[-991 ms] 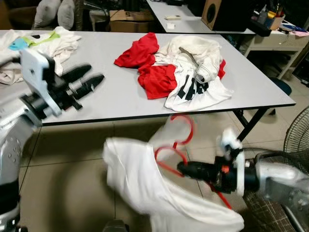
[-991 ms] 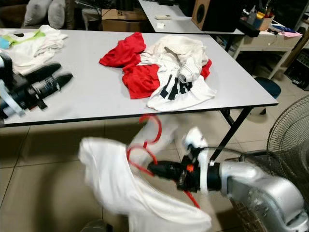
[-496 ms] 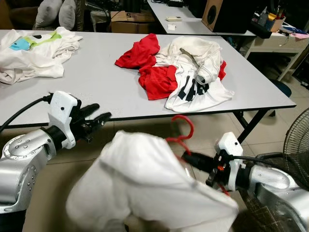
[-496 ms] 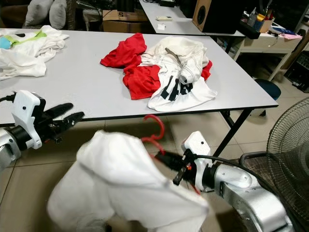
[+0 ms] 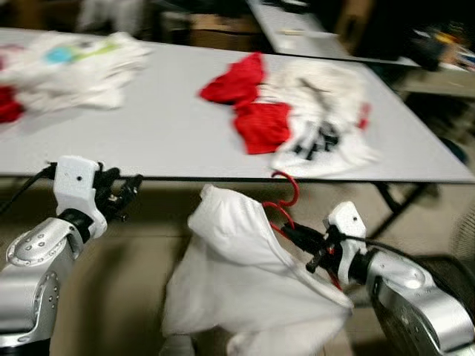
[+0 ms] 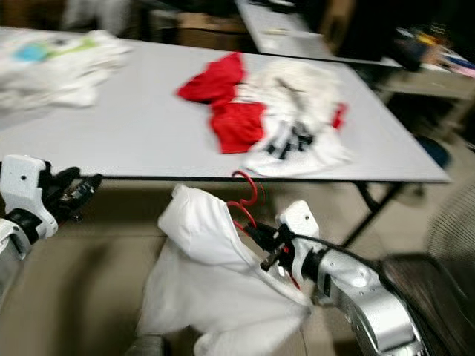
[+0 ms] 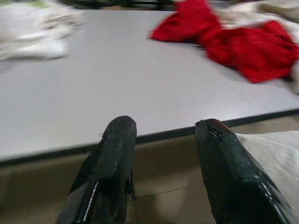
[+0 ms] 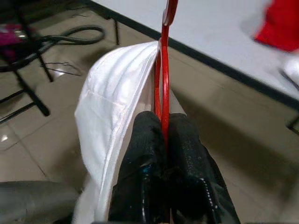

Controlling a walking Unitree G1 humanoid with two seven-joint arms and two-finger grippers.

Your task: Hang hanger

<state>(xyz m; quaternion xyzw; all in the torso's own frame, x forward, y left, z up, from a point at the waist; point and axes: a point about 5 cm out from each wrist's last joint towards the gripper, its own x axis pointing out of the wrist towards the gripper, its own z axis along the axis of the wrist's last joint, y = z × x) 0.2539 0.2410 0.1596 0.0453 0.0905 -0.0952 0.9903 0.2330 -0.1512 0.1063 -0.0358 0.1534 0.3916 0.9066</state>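
Observation:
A red hanger (image 5: 286, 208) carries a white garment (image 5: 245, 282) that droops below the front edge of the grey table (image 5: 163, 126). My right gripper (image 5: 295, 232) is shut on the hanger's neck; in the right wrist view the red wire (image 8: 164, 70) runs up from between the pads (image 8: 145, 140), with white cloth (image 8: 112, 102) to one side. My left gripper (image 5: 128, 193) is open and holds nothing, just below the table's front edge, left of the garment. Its two fingers (image 7: 112, 154) stand apart in the left wrist view.
On the table lie red clothes (image 5: 256, 104) with a white printed shirt (image 5: 326, 126), and a pile of white clothes (image 5: 82, 63) at the far left. A table leg (image 6: 371, 211) and a fan (image 6: 453, 237) stand to the right. The floor is tiled.
The view has swung left and blurred. The garment has settled and hangs lower from the hanger. My left gripper has moved down.

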